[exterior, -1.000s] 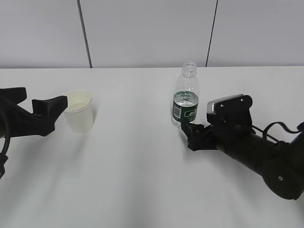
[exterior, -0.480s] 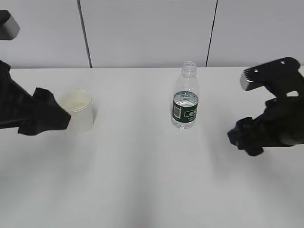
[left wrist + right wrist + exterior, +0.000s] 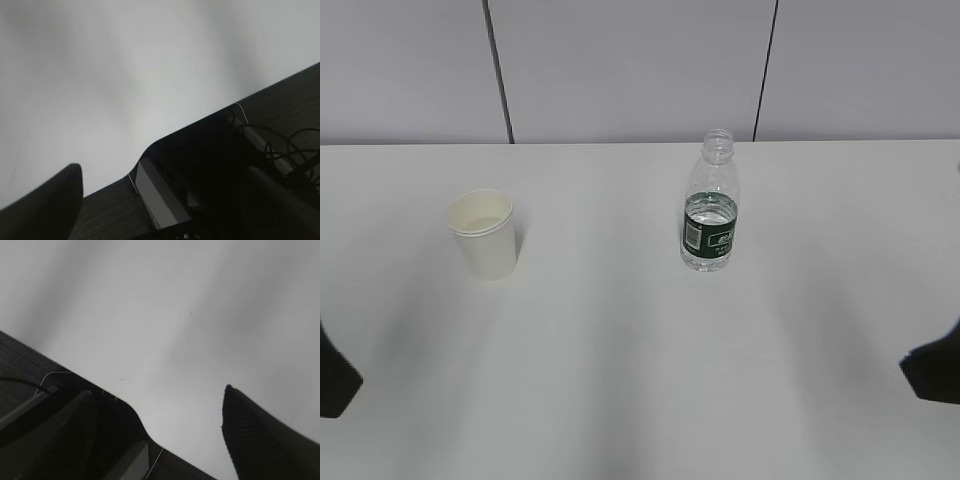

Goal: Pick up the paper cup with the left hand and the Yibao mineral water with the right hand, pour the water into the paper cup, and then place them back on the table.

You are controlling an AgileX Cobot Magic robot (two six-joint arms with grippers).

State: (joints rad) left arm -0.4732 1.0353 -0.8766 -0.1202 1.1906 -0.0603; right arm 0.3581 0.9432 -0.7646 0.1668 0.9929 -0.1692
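The white paper cup [image 3: 482,235] stands upright on the white table [image 3: 620,350] at the left, free of any gripper. The Yibao mineral water [image 3: 710,216], uncapped and partly full, stands upright right of centre. Only a dark bit of the left hand [image 3: 334,383] shows at the lower left edge, and a bit of the right hand [image 3: 933,371] at the lower right edge. In the wrist views the left gripper [image 3: 162,170] and the right gripper [image 3: 159,390] have their fingers wide apart with nothing between them. Neither wrist view shows the cup or bottle.
A grey panelled wall [image 3: 640,70] runs behind the table. The left wrist view shows the table's front edge [image 3: 200,122], with dark floor and cables below. The right wrist view shows the same edge [image 3: 125,407].
Both arms have drawn back from the cup and bottle toward the near corners, almost leaving the exterior view. The cup and bottle have stayed in place.
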